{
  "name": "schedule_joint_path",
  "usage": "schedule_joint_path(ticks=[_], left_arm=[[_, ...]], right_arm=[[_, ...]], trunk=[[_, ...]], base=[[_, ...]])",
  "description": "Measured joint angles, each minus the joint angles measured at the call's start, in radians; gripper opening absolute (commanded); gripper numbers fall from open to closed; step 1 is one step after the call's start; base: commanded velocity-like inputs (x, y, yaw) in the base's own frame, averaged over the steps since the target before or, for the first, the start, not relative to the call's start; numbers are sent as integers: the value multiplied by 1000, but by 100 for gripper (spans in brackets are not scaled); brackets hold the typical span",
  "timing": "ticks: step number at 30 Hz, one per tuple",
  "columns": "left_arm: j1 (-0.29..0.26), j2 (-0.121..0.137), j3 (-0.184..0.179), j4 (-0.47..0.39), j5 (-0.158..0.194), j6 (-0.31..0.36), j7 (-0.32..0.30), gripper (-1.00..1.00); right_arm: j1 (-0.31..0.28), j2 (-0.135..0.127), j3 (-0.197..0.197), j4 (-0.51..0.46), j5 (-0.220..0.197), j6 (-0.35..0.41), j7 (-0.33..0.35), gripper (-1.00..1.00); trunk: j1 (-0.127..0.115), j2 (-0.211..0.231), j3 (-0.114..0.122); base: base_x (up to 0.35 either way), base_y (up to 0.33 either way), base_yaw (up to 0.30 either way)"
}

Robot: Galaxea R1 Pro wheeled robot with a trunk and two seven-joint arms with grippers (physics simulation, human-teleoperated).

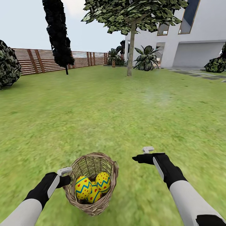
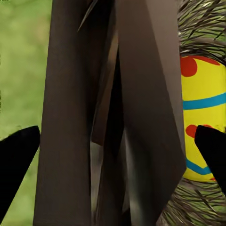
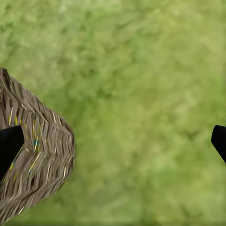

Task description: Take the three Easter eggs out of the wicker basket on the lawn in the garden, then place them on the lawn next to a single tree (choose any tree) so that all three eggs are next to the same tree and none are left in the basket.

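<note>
The wicker basket (image 1: pixel 101 205) hangs tilted low in the head view, holding three yellow Easter eggs (image 1: pixel 83 187) with blue zigzags and red dots. My left gripper (image 1: pixel 65 176) is at its left rim. In the left wrist view the left gripper (image 2: pixel 113 155) is shut on thick brown basket twigs (image 2: pixel 66 117), with an egg (image 2: pixel 202 117) just behind. My right gripper (image 1: pixel 142 154) hovers open to the basket's right over the lawn (image 1: pixel 125 110). The right wrist view has the right gripper (image 3: pixel 113 141) empty, beside the basket wall (image 3: pixel 37 165). The tree (image 1: pixel 131 50) stands far ahead.
A tall dark cypress (image 1: pixel 59 37) stands at the back left before the slatted fence (image 1: pixel 40 59). A dark shrub (image 1: pixel 8 64) sits at the left edge. A broad-leaved plant (image 1: pixel 146 59) and the white house (image 1: pixel 194 47) lie behind the tree. Open grass stretches between.
</note>
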Motion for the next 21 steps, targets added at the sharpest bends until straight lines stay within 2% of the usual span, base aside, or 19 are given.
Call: schedule_joint_path(ticks=[10, 11, 19, 21], left_arm=[[0, 0, -2, -2, 19, -3, 0, -100], [0, 0, -2, -2, 7, -2, 1, -100], [0, -4, -5, -5, 6, -2, 0, -100], [0, -5, -5, -5, 6, -2, 0, -100]], right_arm=[[0, -1, 0, 5, 0, -1, 0, 100], [0, -1, 0, 5, -1, -1, 0, 100], [0, -2, 0, 7, -1, -1, 0, 100], [0, -2, 0, 8, -2, -1, 0, 100]], trunk=[[0, 0, 0], [0, 0, 0], [0, 0, 0], [-8, 14, 6]], base=[[0, 0, 0], [0, 0, 0], [0, 0, 0], [0, 0, 0]])
